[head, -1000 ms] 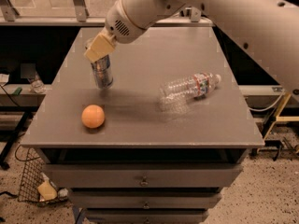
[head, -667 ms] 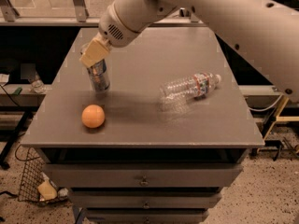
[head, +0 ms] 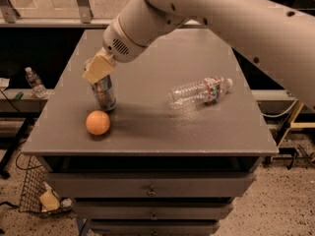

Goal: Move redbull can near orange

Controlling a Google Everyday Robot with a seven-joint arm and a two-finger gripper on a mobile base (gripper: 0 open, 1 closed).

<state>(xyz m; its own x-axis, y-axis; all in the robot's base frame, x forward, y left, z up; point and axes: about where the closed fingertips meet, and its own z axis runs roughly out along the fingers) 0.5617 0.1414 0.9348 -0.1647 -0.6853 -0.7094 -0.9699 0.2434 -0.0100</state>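
Note:
The redbull can (head: 105,96) is a slim silver can, upright on the grey table (head: 162,132) at the front left. My gripper (head: 99,71) comes down from the upper right and is shut on the can's top, hiding the pull-tab. The orange (head: 98,122) is a small round fruit on the table just in front of the can, slightly to its left, with a narrow gap between them.
A clear plastic water bottle (head: 199,91) lies on its side at the table's middle right. The table's front edge is close in front of the orange. Drawers sit below the tabletop. A small bottle (head: 35,81) stands on a low shelf at far left.
My gripper has moved toward the table's front with the redbull can in it, bringing the can much closer to the orange. The orange and the water bottle have not moved.

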